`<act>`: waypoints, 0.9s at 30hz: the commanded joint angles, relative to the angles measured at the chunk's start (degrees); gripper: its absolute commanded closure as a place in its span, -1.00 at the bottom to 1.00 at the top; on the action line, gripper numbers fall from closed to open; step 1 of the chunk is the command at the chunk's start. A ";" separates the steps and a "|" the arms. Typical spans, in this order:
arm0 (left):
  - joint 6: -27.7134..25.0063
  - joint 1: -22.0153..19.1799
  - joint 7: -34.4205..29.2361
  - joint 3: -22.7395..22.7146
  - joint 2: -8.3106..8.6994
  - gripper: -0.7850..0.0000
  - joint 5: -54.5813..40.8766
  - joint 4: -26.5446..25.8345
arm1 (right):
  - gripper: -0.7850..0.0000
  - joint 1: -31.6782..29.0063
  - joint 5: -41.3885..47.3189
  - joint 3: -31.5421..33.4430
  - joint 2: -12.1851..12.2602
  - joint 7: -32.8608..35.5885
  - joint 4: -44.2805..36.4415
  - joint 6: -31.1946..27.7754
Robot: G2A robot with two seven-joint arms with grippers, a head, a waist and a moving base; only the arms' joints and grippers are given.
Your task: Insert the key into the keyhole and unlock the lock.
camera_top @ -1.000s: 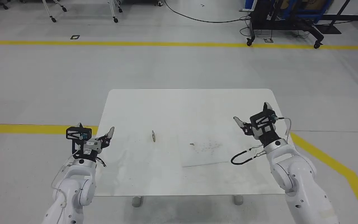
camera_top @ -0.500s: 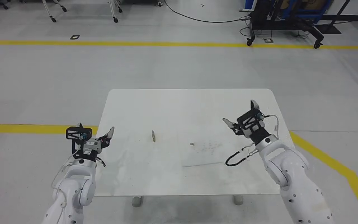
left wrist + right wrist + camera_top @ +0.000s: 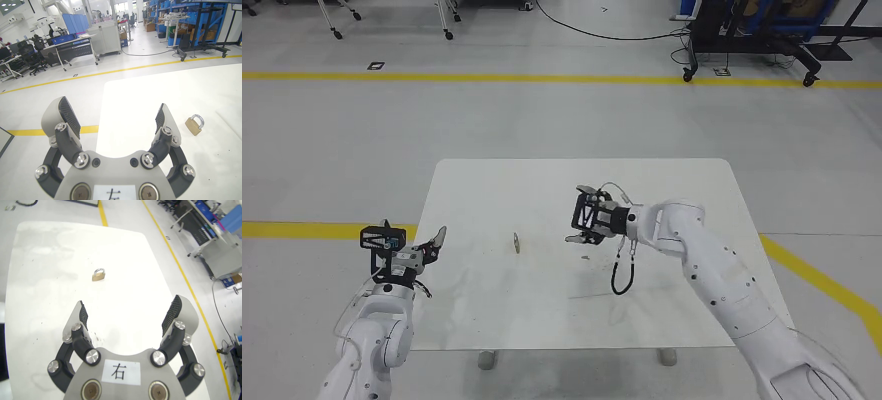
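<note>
White table (image 3: 672,180) on a pale workshop floor. At its near left edge hangs the left gripper (image 3: 414,238), fingers spread. Further in lies a brass padlock (image 3: 516,241). Past it, over the table's middle, the right gripper (image 3: 577,214) is also spread wide.

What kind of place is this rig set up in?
Probably a robotics lab or workshop floor: yellow floor lines, racks of blue bins, office chairs, and a white table holding a padlock.
</note>
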 commanded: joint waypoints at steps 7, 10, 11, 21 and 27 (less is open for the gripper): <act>0.00 0.00 0.00 0.00 0.00 -1.00 0.00 0.00 | -1.00 8.65 9.84 -8.18 -1.12 10.38 15.84 -7.93; 0.00 0.00 0.00 0.00 0.00 -1.00 0.00 0.00 | -1.00 10.43 13.03 -10.87 -1.57 11.40 20.11 -7.93; 0.00 0.00 0.00 0.00 0.00 -1.00 0.00 0.00 | -1.00 10.93 13.83 -11.48 -1.75 11.30 21.42 -7.93; 0.00 0.00 0.00 0.00 0.00 -1.00 0.00 0.00 | -0.80 14.06 15.92 -18.03 -2.71 6.74 28.52 -7.93; 0.00 0.00 0.00 0.00 0.00 -1.00 0.00 0.00 | -0.45 14.80 11.25 -20.58 -2.74 2.71 29.88 -7.93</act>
